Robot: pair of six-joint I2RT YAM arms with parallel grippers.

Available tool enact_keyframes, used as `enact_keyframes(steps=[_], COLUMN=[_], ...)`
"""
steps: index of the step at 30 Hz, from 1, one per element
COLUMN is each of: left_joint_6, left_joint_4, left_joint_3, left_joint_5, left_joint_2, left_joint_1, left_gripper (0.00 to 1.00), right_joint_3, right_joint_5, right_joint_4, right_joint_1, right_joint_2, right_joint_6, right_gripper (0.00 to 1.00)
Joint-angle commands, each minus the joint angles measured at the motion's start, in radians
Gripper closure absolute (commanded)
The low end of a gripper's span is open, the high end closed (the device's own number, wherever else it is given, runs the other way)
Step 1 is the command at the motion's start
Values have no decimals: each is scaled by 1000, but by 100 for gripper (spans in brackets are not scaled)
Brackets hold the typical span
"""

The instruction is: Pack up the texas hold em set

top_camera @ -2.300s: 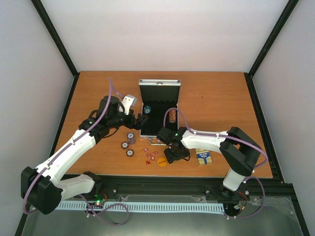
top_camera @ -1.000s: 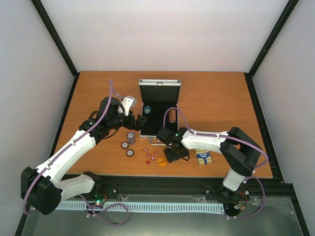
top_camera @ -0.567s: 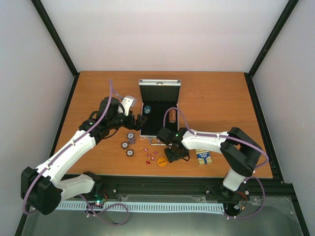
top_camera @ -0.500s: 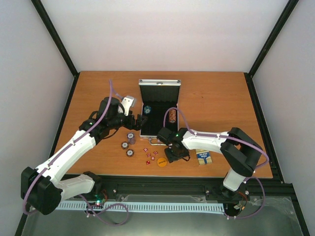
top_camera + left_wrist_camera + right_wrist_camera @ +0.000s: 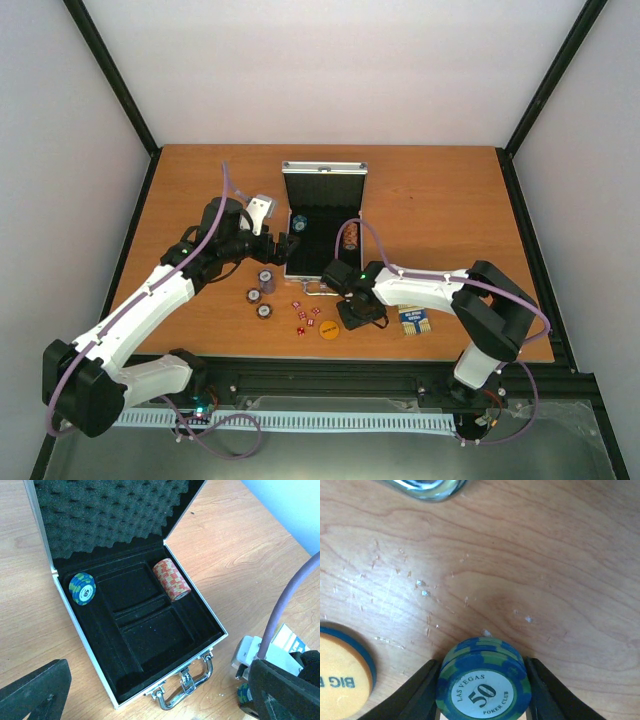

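Observation:
The silver case (image 5: 323, 187) lies open mid-table, its black lining holding a blue chip stack (image 5: 82, 588) and a red chip stack (image 5: 172, 579); its metal handle (image 5: 186, 685) faces the arms. My right gripper (image 5: 482, 680) is down on the wood just in front of the handle. Its fingers press both sides of a short blue-green stack of "50" poker chips (image 5: 482, 687). The orange disc (image 5: 342, 675) lies just left of it. My left gripper (image 5: 160, 695) hovers open at the case's left front corner, holding nothing.
Three chip stacks (image 5: 262, 294) stand on the table left of the case handle. Several tiny red dice (image 5: 305, 315) lie beside the orange disc (image 5: 329, 331). The blue-yellow card deck (image 5: 414, 320) rests right of my right gripper (image 5: 352, 322).
My right gripper's fingers have closed in on the blue-green chip stack, and its wrist shifted slightly right. The left arm has not moved.

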Motion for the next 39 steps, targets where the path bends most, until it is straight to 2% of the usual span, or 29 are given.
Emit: enact_keyframes(steps=[1, 7, 9, 17, 29, 39], left_joint_6=[-15, -15, -15, -20, -58, -147], left_joint_4=[19, 16, 15, 6, 38, 217], left_joint_3=[4, 4, 4, 7, -45, -208], left_joint_5=[-5, -7, -6, -4, 64, 195], left_joint_2=[-18, -25, -27, -32, -66, -159], left_joint_1=[0, 0, 0, 0, 0, 0], left_gripper=[0, 0, 0, 0, 0, 0], right_joint_3=[-71, -59, -37, 51, 93, 172], right_joint_5=[34, 41, 55, 67, 67, 74], right_joint_4=[-45, -52, -69, -115, -114, -92], right_joint_1=[-10, -10, -13, -46, -79, -145], right_joint_2=[61, 55, 39, -49, -73, -62], right_joint_6=[7, 12, 15, 19, 1, -29], right_gripper=[65, 85, 89, 90, 90, 90])
